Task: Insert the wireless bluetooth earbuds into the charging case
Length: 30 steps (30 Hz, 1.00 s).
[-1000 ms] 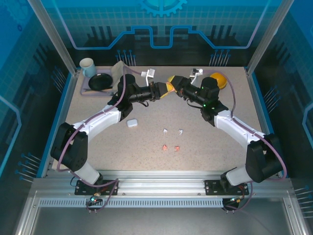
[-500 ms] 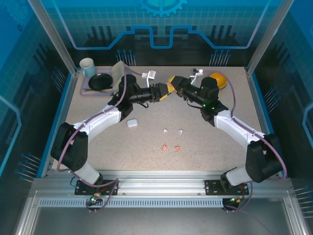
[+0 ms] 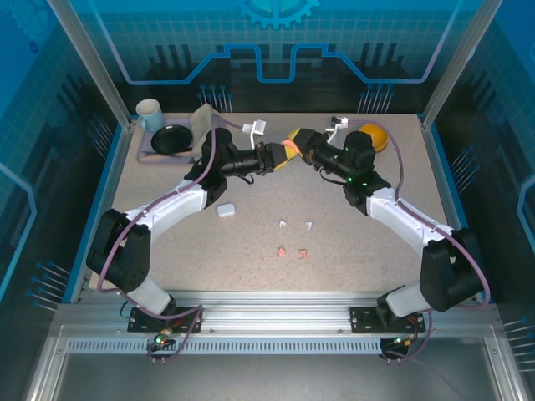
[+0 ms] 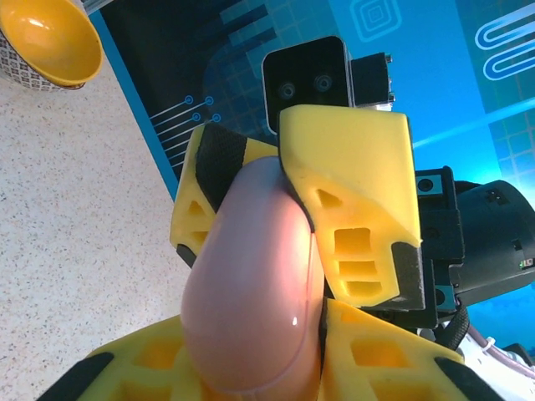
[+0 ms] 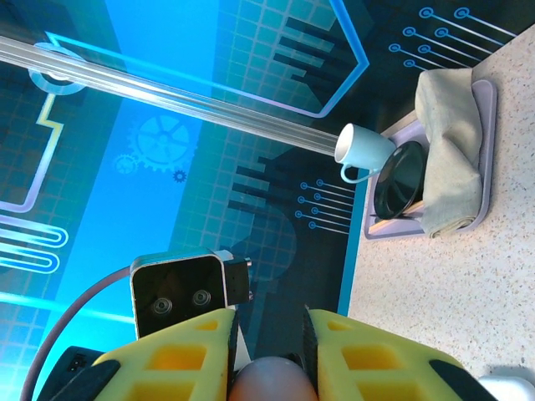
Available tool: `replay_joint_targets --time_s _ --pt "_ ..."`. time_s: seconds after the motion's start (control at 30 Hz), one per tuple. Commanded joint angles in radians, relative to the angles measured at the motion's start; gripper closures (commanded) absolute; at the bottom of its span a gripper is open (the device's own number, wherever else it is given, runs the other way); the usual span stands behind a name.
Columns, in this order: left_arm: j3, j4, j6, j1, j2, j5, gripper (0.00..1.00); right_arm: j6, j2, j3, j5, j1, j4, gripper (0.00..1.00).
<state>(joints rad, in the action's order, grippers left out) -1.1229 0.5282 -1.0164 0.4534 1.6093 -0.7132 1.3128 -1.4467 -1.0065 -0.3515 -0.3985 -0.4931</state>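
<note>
A salmon-pink charging case (image 3: 288,147) hangs in mid-air over the back of the table, held from both sides. My left gripper (image 3: 274,157) is shut on its near end (image 4: 251,284). My right gripper (image 3: 299,147) is shut on its other end (image 5: 267,386). In the left wrist view the right gripper's yellow fingers (image 4: 351,184) clamp the case's top. Two white earbuds (image 3: 284,224) (image 3: 308,225) and two pink earbuds (image 3: 282,251) (image 3: 302,252) lie loose on the table in front. A white charging case (image 3: 225,210) sits shut to their left.
A yellow bowl (image 3: 374,136) stands at the back right, behind the right arm. A tray (image 3: 147,155) at the back left carries a pale mug (image 3: 150,113), a black dish (image 3: 171,139) and a folded cloth (image 3: 202,119). Blue-patterned walls surround the table.
My left gripper's jaws eased apart and closed again on the case. More of the pink case now shows between the two grippers. Both arms stayed almost in place.
</note>
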Motion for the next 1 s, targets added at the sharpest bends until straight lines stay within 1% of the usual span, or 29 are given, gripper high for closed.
replay_joint_targets --time_s 0.0,0.07,0.1,0.17,0.2,0.23,0.27,0.3,0.37,0.47,0.57,0.63,0.73,0.87,0.97 --pt "0.004 0.038 0.016 -0.007 -0.019 -0.002 0.83 -0.01 0.012 -0.005 -0.005 0.009 0.0 0.84" --pt "0.002 0.028 0.027 -0.007 -0.018 -0.002 0.87 -0.013 0.017 -0.006 -0.007 0.012 0.008 0.81" --pt "0.0 0.018 0.037 -0.006 -0.018 -0.003 0.9 -0.015 0.021 -0.006 -0.006 0.015 0.016 0.75" --pt "-0.001 -0.015 0.078 -0.008 -0.024 -0.01 0.93 -0.023 0.033 -0.006 -0.002 0.026 0.035 0.52" --pt "-0.007 -0.064 0.133 -0.007 -0.032 -0.011 0.94 -0.026 0.048 -0.006 0.005 0.039 0.058 0.37" --pt "-0.015 -0.142 0.206 -0.005 -0.045 -0.003 0.96 -0.033 0.066 0.0 0.009 0.054 0.08 0.27" --pt "-0.019 -0.205 0.269 -0.006 -0.059 0.008 0.98 -0.041 0.085 0.002 0.014 0.069 0.106 0.21" --pt "-0.018 -0.262 0.347 -0.006 -0.076 0.026 0.99 -0.052 0.108 0.003 0.016 0.087 0.147 0.19" --pt "-0.005 -0.347 0.476 -0.007 -0.107 0.079 1.0 -0.081 0.151 0.001 0.016 0.12 0.215 0.17" --pt "0.048 -0.378 0.643 -0.004 -0.154 0.181 1.0 -0.167 0.193 -0.058 0.001 0.141 0.442 0.17" --pt "0.111 -0.336 0.761 0.006 -0.194 0.291 1.0 -0.309 0.202 -0.167 0.004 0.12 0.707 0.17" --pt "0.162 -0.278 0.829 0.018 -0.215 0.364 1.0 -0.377 0.2 -0.219 0.017 0.099 0.836 0.17" --pt "0.228 -0.179 0.928 0.048 -0.233 0.475 1.0 -0.399 0.199 -0.228 0.016 0.072 0.898 0.17" --pt "0.26 -0.104 0.997 0.076 -0.23 0.548 1.0 -0.394 0.188 -0.213 0.032 0.018 0.895 0.16" --pt "0.266 -0.08 1.055 0.112 -0.229 0.61 1.0 -0.398 0.16 -0.216 0.056 -0.029 0.901 0.17"
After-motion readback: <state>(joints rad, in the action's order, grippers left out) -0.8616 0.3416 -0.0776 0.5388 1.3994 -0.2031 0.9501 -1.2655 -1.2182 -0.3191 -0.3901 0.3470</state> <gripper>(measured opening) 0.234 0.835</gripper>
